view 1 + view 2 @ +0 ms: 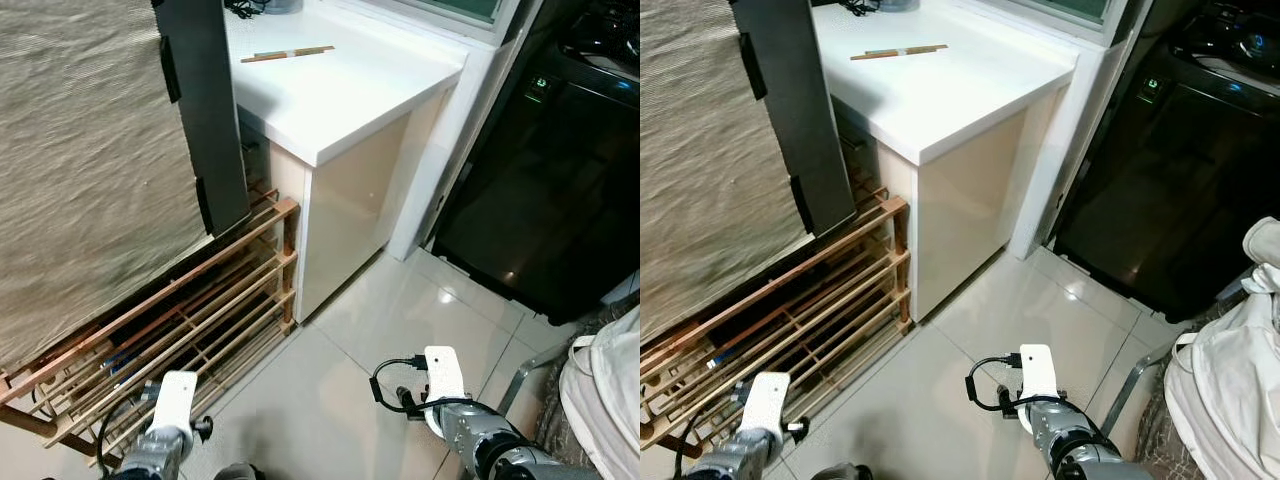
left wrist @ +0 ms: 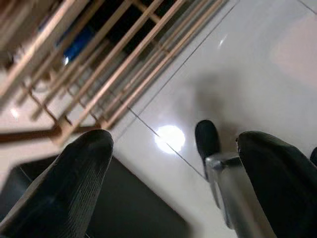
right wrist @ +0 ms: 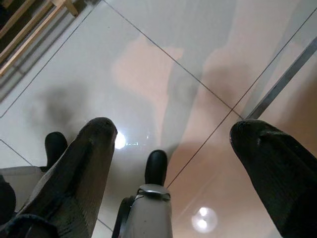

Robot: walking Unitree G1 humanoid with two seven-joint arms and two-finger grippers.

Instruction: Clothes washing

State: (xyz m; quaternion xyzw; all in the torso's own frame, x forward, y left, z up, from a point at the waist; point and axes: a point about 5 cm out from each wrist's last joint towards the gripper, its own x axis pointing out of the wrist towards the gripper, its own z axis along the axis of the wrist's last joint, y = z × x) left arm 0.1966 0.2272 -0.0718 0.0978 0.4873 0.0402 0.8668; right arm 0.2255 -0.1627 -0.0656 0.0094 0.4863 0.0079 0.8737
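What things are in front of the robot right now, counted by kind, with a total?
White counter: 1
Chopsticks, lying on the counter: 1 pair
Wooden slatted rack: 1
Black washing machine: 1
Pale cloth bundle: 1
Robot hands, both open over the tiled floor, left hand and right hand: 2
Total: 7

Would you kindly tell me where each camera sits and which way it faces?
Left eye view: head, looking down at white counter, wooden rack, black washer; both forearms low.
Right eye view: same scene; white laundry at right.
Left wrist view: along the open left claw to glossy floor and rack.
Right wrist view: along the open right claw to floor.
Shared: both wrist views show the tiles.
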